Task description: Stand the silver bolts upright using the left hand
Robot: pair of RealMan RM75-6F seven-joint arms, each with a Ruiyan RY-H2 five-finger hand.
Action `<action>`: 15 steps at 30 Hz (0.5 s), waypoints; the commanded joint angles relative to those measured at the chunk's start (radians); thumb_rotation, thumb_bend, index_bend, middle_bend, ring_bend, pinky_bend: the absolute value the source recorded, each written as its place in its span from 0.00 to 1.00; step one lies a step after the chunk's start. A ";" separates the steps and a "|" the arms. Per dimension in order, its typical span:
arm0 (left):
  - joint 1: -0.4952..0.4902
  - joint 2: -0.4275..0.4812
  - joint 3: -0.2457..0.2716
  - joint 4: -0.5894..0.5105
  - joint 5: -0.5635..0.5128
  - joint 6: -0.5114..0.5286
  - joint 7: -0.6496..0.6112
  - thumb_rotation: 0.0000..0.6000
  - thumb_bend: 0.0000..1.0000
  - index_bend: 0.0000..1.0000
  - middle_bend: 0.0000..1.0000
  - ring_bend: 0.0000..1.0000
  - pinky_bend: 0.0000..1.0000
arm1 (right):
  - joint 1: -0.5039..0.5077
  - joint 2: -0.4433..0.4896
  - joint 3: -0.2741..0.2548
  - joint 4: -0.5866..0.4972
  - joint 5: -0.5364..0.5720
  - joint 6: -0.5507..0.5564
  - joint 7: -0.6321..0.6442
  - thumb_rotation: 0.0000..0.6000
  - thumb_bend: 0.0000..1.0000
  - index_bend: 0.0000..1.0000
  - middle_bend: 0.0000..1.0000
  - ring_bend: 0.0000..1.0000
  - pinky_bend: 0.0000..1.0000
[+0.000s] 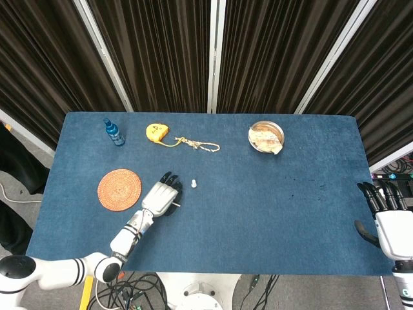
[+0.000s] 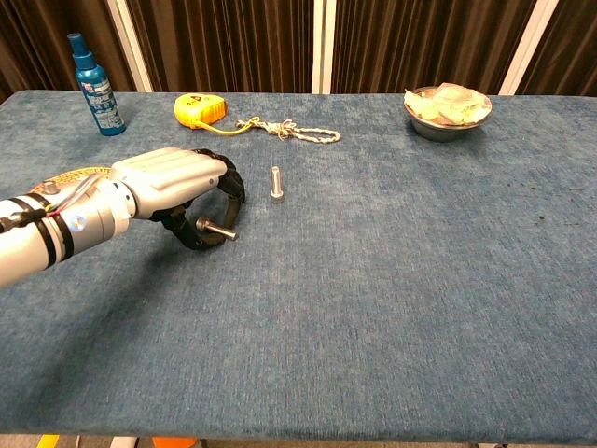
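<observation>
Here the left robot hand curls around a lying silver bolt, grip uncertain.

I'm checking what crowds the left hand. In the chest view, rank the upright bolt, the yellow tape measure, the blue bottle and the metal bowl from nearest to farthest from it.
From the left hand:
1. Upright bolt, just to its right.
2. Yellow tape measure, behind it, toward the curtain.
3. Blue bottle, at the back left corner.
4. Metal bowl, far across at the back right.
</observation>
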 commanded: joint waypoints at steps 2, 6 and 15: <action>0.003 -0.005 0.000 0.005 -0.004 0.001 0.001 1.00 0.35 0.51 0.23 0.06 0.00 | 0.000 0.000 0.000 0.000 0.000 -0.001 -0.001 1.00 0.19 0.09 0.14 0.00 0.01; 0.006 -0.010 -0.009 0.006 -0.011 0.001 -0.023 1.00 0.36 0.54 0.23 0.06 0.00 | 0.001 0.000 0.000 -0.002 -0.001 -0.001 -0.002 1.00 0.19 0.09 0.14 0.00 0.01; 0.038 0.028 -0.069 -0.045 -0.005 -0.002 -0.242 1.00 0.39 0.56 0.23 0.06 0.00 | 0.002 0.001 0.001 -0.006 -0.003 0.000 -0.007 1.00 0.19 0.09 0.14 0.00 0.01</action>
